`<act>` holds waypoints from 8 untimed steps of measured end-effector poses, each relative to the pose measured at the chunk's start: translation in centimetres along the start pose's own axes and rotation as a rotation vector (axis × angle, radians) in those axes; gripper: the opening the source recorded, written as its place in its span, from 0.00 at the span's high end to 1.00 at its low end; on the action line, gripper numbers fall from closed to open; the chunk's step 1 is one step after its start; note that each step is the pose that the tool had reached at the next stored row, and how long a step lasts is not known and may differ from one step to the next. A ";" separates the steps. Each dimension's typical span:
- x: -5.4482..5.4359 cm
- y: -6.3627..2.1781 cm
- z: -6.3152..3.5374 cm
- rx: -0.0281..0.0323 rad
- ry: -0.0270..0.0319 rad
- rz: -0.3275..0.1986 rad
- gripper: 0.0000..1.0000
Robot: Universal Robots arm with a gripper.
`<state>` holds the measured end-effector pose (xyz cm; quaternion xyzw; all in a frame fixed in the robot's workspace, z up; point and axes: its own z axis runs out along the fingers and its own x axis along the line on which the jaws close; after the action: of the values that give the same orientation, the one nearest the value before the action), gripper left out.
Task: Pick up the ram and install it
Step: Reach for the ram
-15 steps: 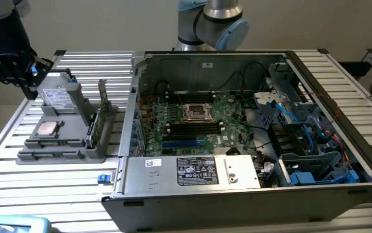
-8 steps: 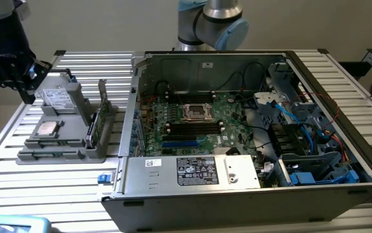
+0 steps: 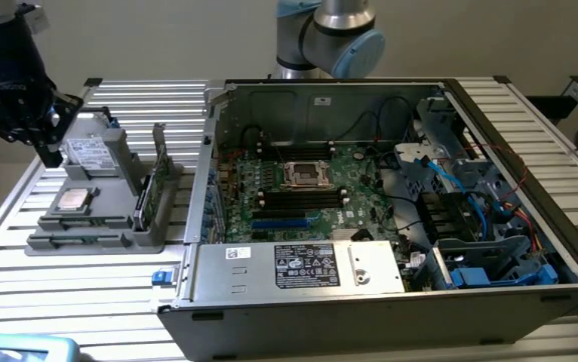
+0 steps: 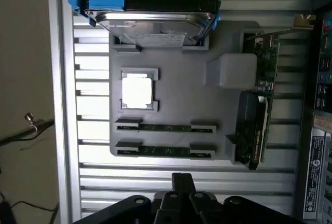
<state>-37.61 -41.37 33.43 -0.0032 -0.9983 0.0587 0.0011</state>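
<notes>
Two ram sticks [image 4: 165, 128] stand edge-on in the grey tray [image 4: 176, 105], chips too small to tell; the computer case [image 4: 319, 130] is cut off.

Slatted table [image 3: 78, 302]: grey fixture [image 4: 181, 99], open computer case [image 3: 370, 326].

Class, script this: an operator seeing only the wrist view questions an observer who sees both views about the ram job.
Operator: I see ram sticks in the tray. What's beyond it?
Observer: An open computer case stands at the exterior view's right of the tray, its motherboard facing up.
Operator: Where's the end effector?
Observer: Shut and empty, it hangs above the tray's edge at the exterior view's left.
</notes>
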 end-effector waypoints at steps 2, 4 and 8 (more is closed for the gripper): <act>0.3 0.01 0.09 -0.0001 -0.0209 0.002 0.89; 0.8 0.04 0.33 -0.0004 -0.0283 0.003 0.89; 1.2 0.06 0.62 -0.0158 -0.0338 0.007 0.89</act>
<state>-38.85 -41.38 32.80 -0.0059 -0.9986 0.0509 -0.0161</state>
